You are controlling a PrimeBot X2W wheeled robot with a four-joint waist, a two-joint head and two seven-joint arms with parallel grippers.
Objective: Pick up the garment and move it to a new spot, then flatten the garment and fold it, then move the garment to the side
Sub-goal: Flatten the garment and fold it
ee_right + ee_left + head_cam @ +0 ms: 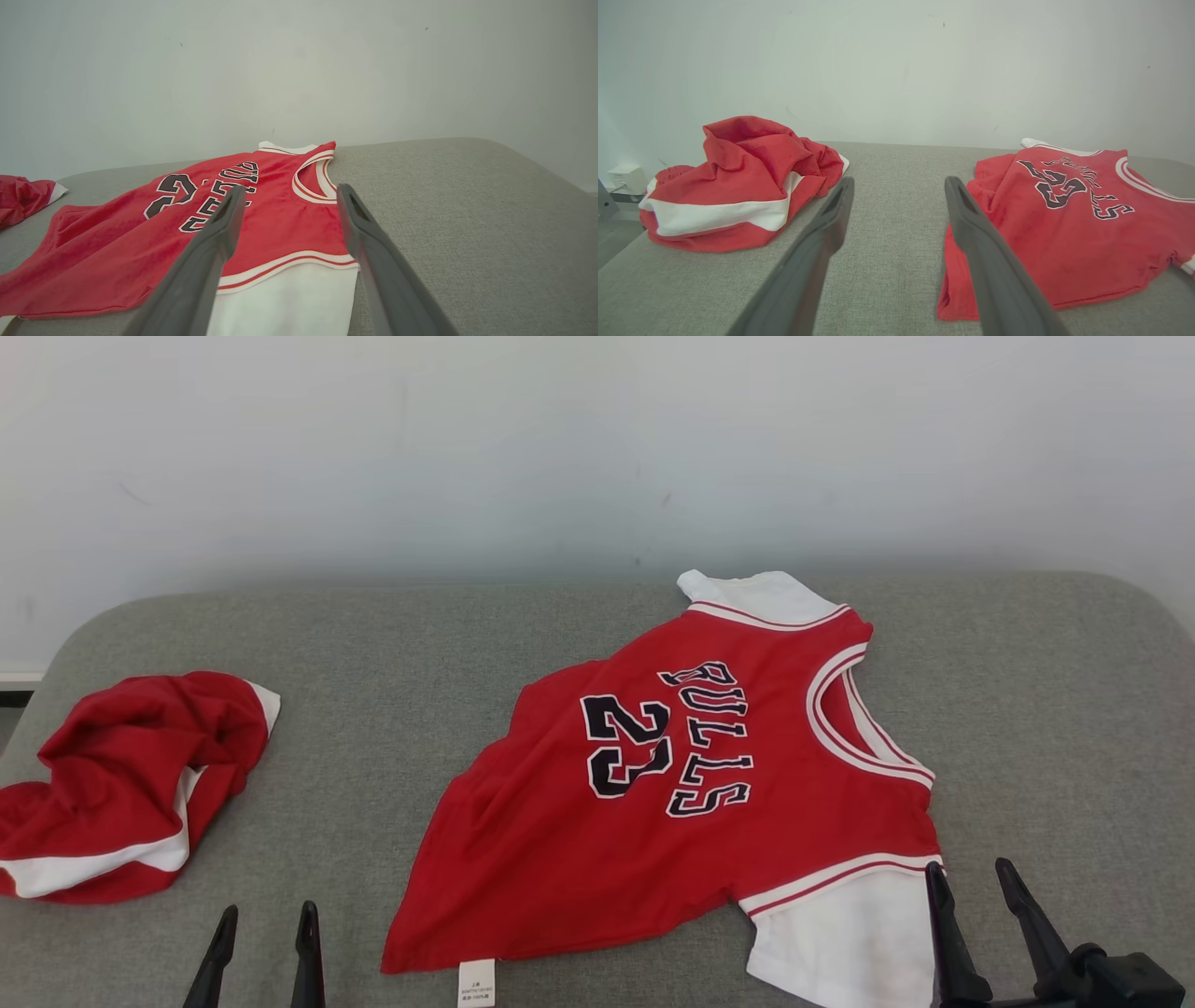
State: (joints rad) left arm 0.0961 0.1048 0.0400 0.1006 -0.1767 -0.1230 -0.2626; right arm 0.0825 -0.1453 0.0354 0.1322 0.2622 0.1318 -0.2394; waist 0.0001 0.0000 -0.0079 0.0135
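Jersey [653, 840] [1064, 242] [140, 252], red with white sleeves, "BULLS" and 23, lies spread face up on the right half of the grey fabric-covered desk [392, 644]. Its collar points right and its hem left, with some wrinkles along the hem side. A white tag [476, 982] sticks out at the near hem corner.

The right tool [968, 866] [290, 188] stands open and empty at the near sleeve, one finger at the sleeve's edge; whether it touches the cloth I cannot tell. The left tool [268, 908] [900, 182] is open and empty too, over bare desk just left of the hem.

Well apart at the left end sits a crumpled red-and-white cloth [131, 775] [738, 186] [23, 196]. A pale wall [560, 448] rises behind.
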